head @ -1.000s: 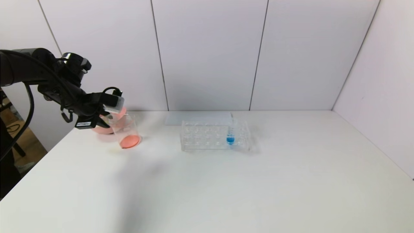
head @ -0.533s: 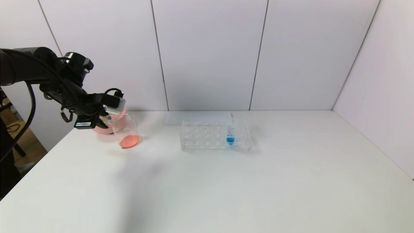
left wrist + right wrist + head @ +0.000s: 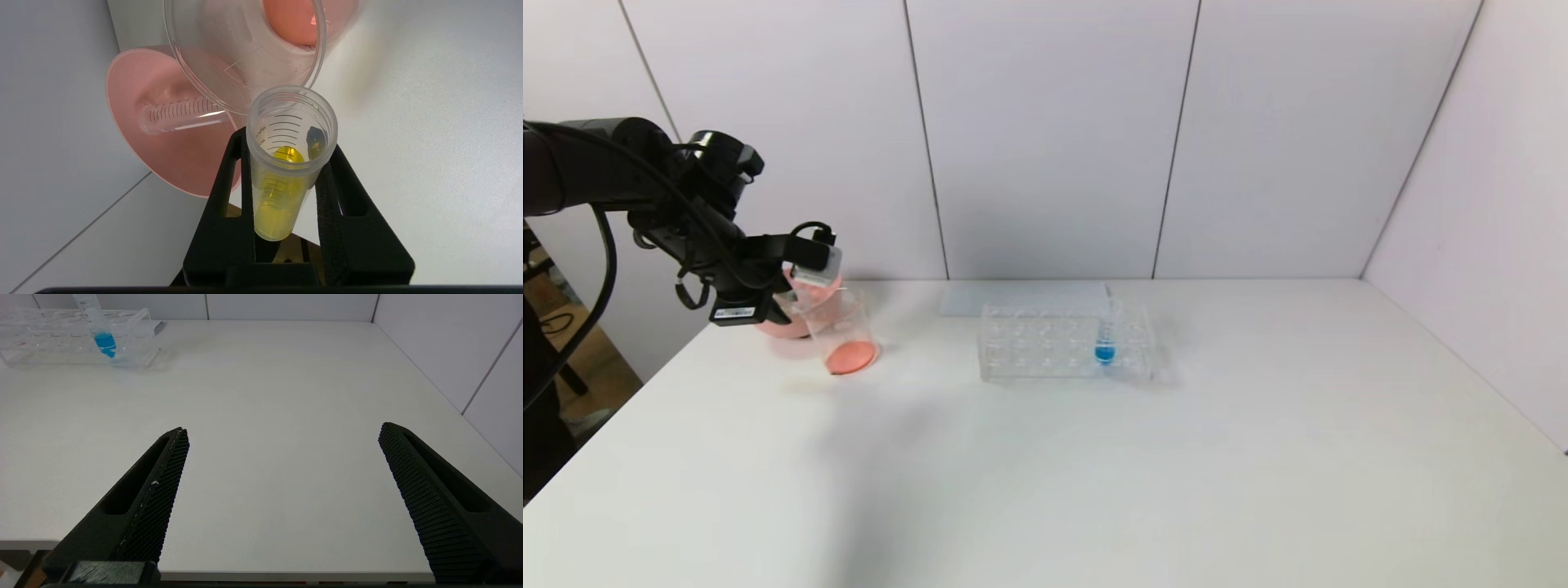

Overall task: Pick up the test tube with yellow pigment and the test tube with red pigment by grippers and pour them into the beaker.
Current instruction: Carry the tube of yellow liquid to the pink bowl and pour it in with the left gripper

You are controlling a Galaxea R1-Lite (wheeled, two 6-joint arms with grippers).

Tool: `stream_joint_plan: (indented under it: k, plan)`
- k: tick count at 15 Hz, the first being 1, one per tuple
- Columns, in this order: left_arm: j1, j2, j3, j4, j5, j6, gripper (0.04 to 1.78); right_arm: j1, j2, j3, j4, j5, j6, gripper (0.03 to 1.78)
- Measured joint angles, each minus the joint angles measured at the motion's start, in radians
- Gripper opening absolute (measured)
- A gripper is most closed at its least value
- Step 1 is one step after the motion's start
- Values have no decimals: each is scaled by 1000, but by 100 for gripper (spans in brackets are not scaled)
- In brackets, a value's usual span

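My left gripper [image 3: 795,296] [image 3: 288,143] is shut on the test tube with yellow pigment [image 3: 278,196]. The tube's open mouth is right beside the rim of the beaker [image 3: 845,335] [image 3: 245,49], and the yellow liquid is still inside the tube. The beaker stands at the table's back left with orange-red liquid at its bottom. No tube with red liquid shows; a clear graduated tube [image 3: 179,114] that looks empty lies in the pink bowl [image 3: 171,171]. My right gripper [image 3: 284,430] is open and empty above the table's near edge, out of the head view.
The pink bowl [image 3: 774,327] sits just behind the beaker by the wall. A clear tube rack [image 3: 1045,343] [image 3: 49,335] stands mid-table at the back and holds a blue-liquid tube [image 3: 1105,343] [image 3: 102,335]. A flat grey sheet [image 3: 1021,298] lies behind the rack.
My left arm and wrist have shifted slightly to the right at the beaker's rim. The beaker, bowl and rack have not moved.
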Motion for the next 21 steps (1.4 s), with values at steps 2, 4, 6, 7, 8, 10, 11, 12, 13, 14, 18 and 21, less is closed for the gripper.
stream_joint_plan:
  k: [2,4,6,7,8,10,11,12,13,14,18,21]
  plan:
    - [0,0,0,0,11,-3,44,0,0,0,0,0,0,170]
    - [0,0,0,0,14,-6,44,0,0,0,0,0,0,170]
    - [0,1,0,1,44,-7,44,0,0,0,0,0,0,170]
    - [-1,2,0,3,58,-10,44,0,0,0,0,0,0,170]
    - [-2,3,0,3,61,-19,44,0,0,0,0,0,0,170]
    - [-5,6,-1,3,70,-27,44,0,0,0,0,0,0,170]
    - [-7,8,-1,2,79,-34,44,0,0,0,0,0,0,170]
    - [-10,9,-2,2,90,-44,44,0,0,0,0,0,0,170]
    - [-15,11,-3,2,94,-50,44,0,0,0,0,0,0,170]
    - [-19,12,-3,2,95,-52,44,0,0,0,0,0,0,170]
    - [-37,16,-3,2,119,-83,44,0,0,0,0,0,0,170]
    - [-42,18,-4,2,118,-94,44,0,0,0,0,0,1,170]
